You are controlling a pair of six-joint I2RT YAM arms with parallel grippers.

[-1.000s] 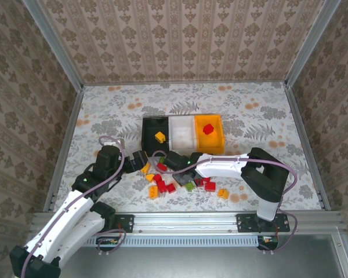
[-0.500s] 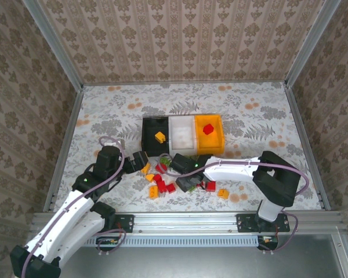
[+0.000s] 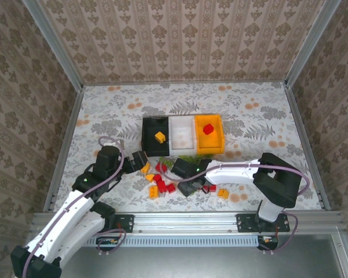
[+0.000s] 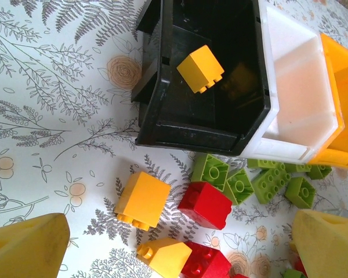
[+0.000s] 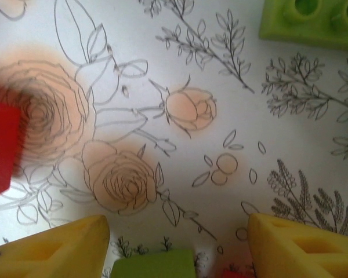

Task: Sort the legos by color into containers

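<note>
Legos [image 3: 162, 184] scattered loose right in front of both grippers. Got the left gripper [image 4: 177, 231] spread wide, nothing in it. Loose yellow brick [image 4: 142, 200] just past its left finger, red brick [image 4: 204, 204] dead ahead, clump of green bricks [image 4: 267, 182] ahead and to the right. Further out, black bin [image 4: 203, 130] with one yellow cube [image 4: 200, 68] inside, then white bin [image 4: 296, 75] and orange bin [image 4: 342, 69] off to the right, packed side by side. Right gripper [image 5: 177, 223] parted too, not clamping anything. Green brick [image 5: 153, 263] low between its fingers, nearer the left one.
</note>
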